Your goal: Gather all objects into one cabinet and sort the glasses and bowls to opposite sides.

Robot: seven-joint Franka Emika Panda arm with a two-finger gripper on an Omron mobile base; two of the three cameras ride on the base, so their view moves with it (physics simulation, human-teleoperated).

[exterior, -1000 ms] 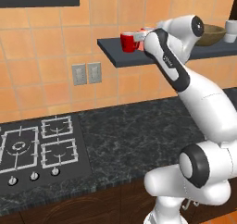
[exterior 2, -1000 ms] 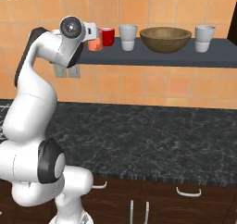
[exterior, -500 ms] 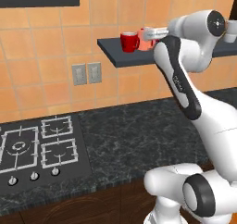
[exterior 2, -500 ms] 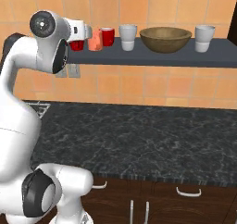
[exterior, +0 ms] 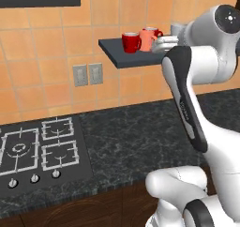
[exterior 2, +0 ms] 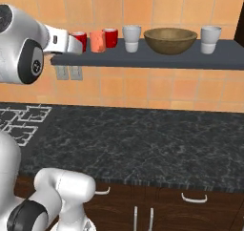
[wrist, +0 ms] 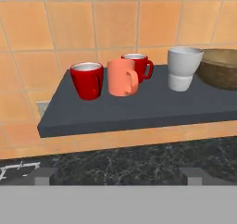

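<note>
Here the dark grey shelf [exterior 2: 157, 59] stood out from the orange tiled wall [exterior: 42, 48], above the black stone counter [exterior 2: 143, 139]. All the tableware was on this shelf, in one row. In the right base view, from left to right, there was a red mug [exterior 2: 79, 40], then a salmon-orange mug [exterior 2: 97, 42] just beside it, then a second red mug [exterior 2: 110, 37] a little further back and close to the wall. After them came a pale grey tumbler [exterior 2: 132, 38], the wide brown bowl [exterior 2: 170, 40], and a second pale tumbler [exterior 2: 210, 39] near the right end. So the bowl stood between the two tumblers, and the three mugs were together at the left end.

The hand view looked at the same shelf from the front: the two red mugs [wrist: 87, 80] and [wrist: 139, 66] were on both sides of the salmon mug [wrist: 122, 77], whose handle pointed to the right. The first tumbler [wrist: 183, 68] was upright, near the rim of the bowl [wrist: 221, 68].

The gripper [wrist: 119, 177] was in front of the shelf and level with the mugs, with its two dark tips well apart and nothing between them; it was released and touched no object. In the left base view the white hand [exterior: 165, 44] was at the front edge of the shelf, just beside the mugs. A stove with burners [exterior: 37, 148] lay on the counter to the left, and two wall sockets [exterior: 87, 74] were under the shelf.
</note>
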